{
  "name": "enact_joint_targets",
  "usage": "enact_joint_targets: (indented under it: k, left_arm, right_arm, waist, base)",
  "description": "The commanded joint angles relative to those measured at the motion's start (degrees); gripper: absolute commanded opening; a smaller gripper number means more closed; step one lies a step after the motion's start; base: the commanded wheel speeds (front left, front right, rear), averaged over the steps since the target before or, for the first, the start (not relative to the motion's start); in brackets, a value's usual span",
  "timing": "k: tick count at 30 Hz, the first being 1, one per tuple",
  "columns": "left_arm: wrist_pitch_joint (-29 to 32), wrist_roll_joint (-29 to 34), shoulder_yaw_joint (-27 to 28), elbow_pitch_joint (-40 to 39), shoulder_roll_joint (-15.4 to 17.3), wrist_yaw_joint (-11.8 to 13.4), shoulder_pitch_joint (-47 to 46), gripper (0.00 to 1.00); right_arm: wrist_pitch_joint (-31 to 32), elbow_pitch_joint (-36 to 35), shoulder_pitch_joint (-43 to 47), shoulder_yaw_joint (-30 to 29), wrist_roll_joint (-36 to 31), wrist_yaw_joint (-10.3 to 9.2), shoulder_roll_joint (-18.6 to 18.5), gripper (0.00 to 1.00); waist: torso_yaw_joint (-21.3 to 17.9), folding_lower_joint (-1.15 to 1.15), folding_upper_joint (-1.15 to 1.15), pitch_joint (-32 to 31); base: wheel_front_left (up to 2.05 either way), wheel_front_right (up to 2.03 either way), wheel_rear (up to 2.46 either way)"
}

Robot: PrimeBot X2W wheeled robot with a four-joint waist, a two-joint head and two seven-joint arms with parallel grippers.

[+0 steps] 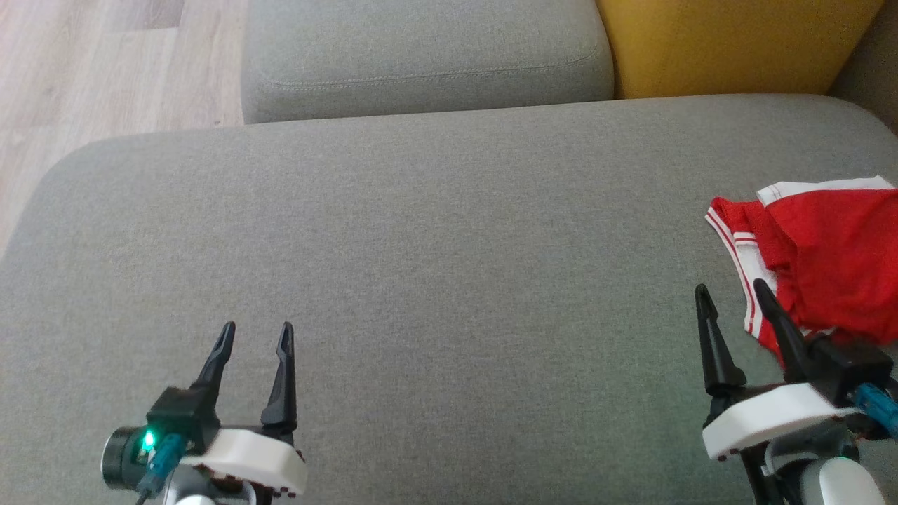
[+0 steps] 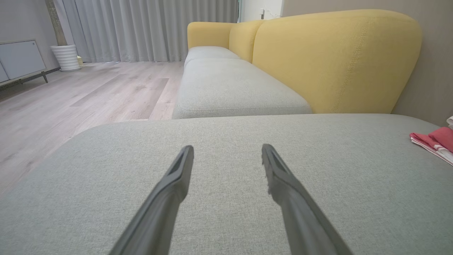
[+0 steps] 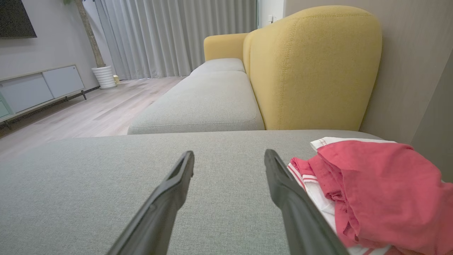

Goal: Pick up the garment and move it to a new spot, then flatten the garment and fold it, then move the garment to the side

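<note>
A red garment point(image 1: 821, 259) with white trim lies crumpled at the right edge of the grey cushion point(image 1: 435, 280). In the right wrist view the garment point(image 3: 375, 191) sits just right of my right gripper's fingers. My right gripper point(image 1: 731, 292) is open and empty, its right finger overlapping the garment's left edge in the head view. My left gripper point(image 1: 256, 333) stands open and empty at the lower left, far from the garment. The left wrist view catches a corner of the garment point(image 2: 433, 140) at the far right, beyond my left gripper point(image 2: 227, 150).
A second grey seat cushion point(image 1: 421, 56) lies beyond the near one, with a yellow backrest point(image 1: 729, 42) to its right. Wooden floor point(image 1: 105, 70) runs along the left. A white planter point(image 2: 66, 57) and a low cabinet point(image 2: 19, 60) stand far off.
</note>
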Motion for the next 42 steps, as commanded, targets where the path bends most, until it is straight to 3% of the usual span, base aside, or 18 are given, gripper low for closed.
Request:
enact_joint_targets:
  k: [1, 19, 20, 42]
  left_arm:
    - [-0.15, 0.21, 1.79, -1.97, 1.15, 0.37, -2.44, 1.00]
    - [0.16, 0.42, 0.70, -1.66, 1.82, 0.56, -3.31, 1.00]
    - [0.27, 0.21, -1.26, 0.01, 0.66, 0.43, -0.11, 0.00]
    - [2.67, -13.19, 2.07, 2.75, -0.73, -2.54, -1.34, 0.00]
  right_arm:
    - [0.11, -2.36, -1.62, 1.09, 0.49, -0.05, -0.18, 1.00]
    - [0.26, -2.30, -1.56, 1.01, 0.60, -0.05, -0.18, 1.00]
    - [0.18, 0.02, 0.01, -0.13, 0.03, 0.00, 0.01, 0.00]
    - [0.16, 3.87, -1.55, -0.12, 14.72, -0.01, -0.57, 0.00]
  waist:
    - [-0.02, 0.00, -0.01, -0.01]
    - [0.16, 0.00, -0.01, 0.15]
    - [0.16, 0.00, -0.01, 0.16]
    - [0.14, 0.00, -0.01, 0.32]
  base:
    - [0.00, 0.00, 0.00]
    - [0.00, 0.00, 0.00]
    - [0.00, 0.00, 0.00]
    - [0.00, 0.00, 0.00]
